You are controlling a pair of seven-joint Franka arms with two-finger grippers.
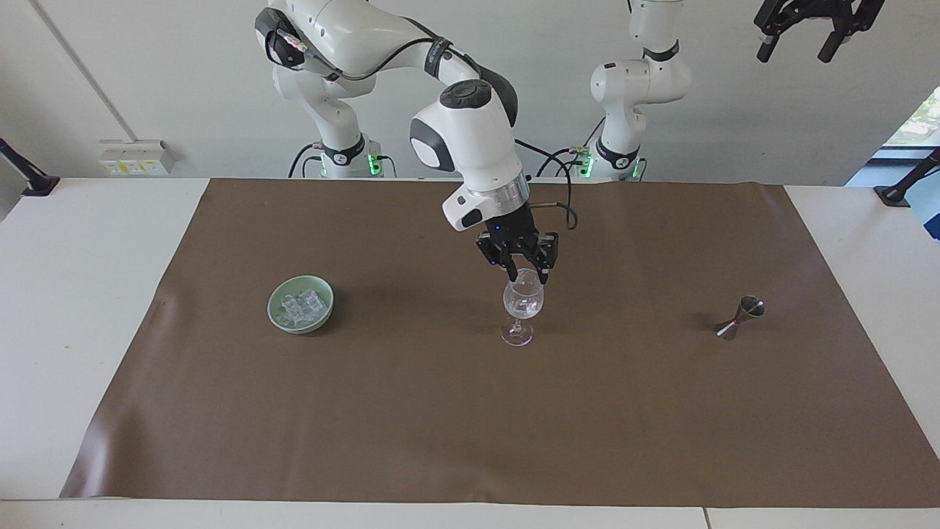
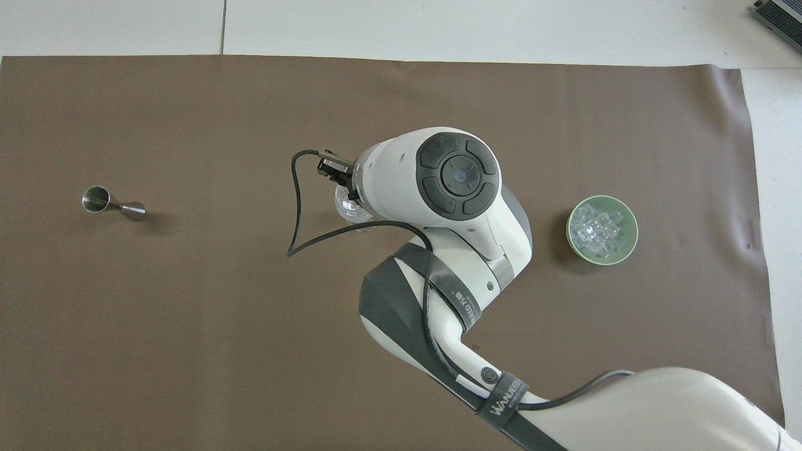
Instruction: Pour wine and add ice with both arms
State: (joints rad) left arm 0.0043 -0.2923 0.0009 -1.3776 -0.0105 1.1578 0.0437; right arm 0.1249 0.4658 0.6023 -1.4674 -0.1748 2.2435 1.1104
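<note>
Ice step under way, wine step judged not yet begun. Right tool (image 1: 525, 275) poised over the glass (image 1: 522, 308) at mid-desk, tips parted at its rim, nothing seen held. Contents of glass unclear; possibly one cube. Remaining ice (image 1: 299, 306) heaped in the green bowl (image 1: 321, 317), toward the right arm's end of the brown mat (image 1: 470, 426). Steel measuring cup (image 1: 740, 317) standing upright toward the left arm's end; contents not visible. Left tool (image 1: 810, 40) rising high, spread wide, empty. No bottle seen.
</note>
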